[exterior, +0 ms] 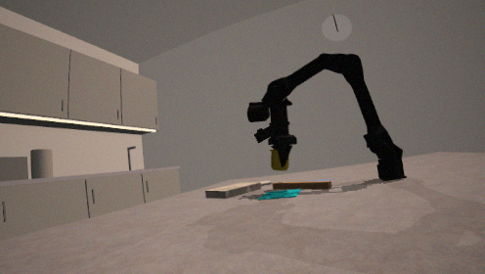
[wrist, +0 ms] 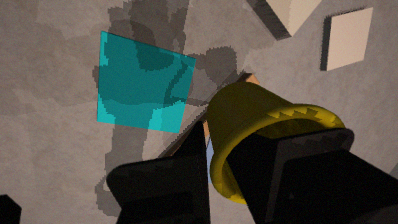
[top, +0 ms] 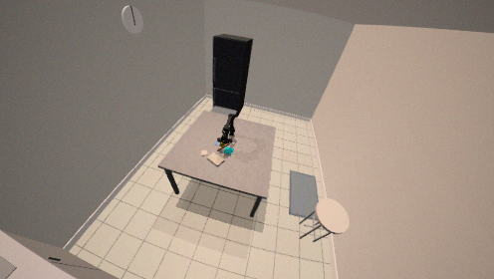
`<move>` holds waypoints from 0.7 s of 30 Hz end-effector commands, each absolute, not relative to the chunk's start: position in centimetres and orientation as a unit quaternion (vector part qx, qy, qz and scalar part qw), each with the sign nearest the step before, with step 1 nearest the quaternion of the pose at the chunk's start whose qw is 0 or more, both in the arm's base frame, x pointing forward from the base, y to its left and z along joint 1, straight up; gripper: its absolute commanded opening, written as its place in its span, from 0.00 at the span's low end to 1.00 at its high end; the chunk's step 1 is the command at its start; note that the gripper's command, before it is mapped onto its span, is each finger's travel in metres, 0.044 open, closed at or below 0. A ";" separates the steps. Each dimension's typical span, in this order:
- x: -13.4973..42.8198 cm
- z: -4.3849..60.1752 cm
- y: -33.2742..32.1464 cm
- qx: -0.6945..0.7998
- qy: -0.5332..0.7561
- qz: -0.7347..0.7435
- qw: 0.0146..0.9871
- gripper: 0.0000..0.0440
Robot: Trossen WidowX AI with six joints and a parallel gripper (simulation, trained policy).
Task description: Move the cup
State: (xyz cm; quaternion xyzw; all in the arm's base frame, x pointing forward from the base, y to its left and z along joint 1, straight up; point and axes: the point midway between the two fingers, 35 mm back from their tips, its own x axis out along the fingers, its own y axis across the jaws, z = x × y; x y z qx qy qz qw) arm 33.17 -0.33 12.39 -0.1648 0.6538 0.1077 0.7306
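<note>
so the claw (top: 223,142) (exterior: 282,159) (wrist: 208,124) is clamped on the yellow cup (exterior: 279,160) (wrist: 250,112) by its wall, holding it up off the table (top: 254,174) (exterior: 342,225) (wrist: 55,165). teal pad (top: 228,150) (exterior: 280,194) (wrist: 145,85) lies flat nearby.

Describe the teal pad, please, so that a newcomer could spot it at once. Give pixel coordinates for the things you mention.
On the stone-look table (top: 191,144) (exterior: 367,245), find the long wooden bar (exterior: 303,185). Beside it lies the teal pad (top: 228,150) (exterior: 280,194) (wrist: 142,82), a thin flat square. Its vivid blue-green sets it apart from the pale blocks.

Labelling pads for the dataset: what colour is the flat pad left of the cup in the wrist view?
Teal, wrist view.
</note>
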 end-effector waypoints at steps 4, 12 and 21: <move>34.2 12.0 2.3 -0.171 0.639 0.118 0.740 0.00; 34.7 10.9 5.4 -0.179 0.629 0.130 0.745 0.00; 34.2 9.0 8.2 -0.182 0.628 0.137 0.744 0.00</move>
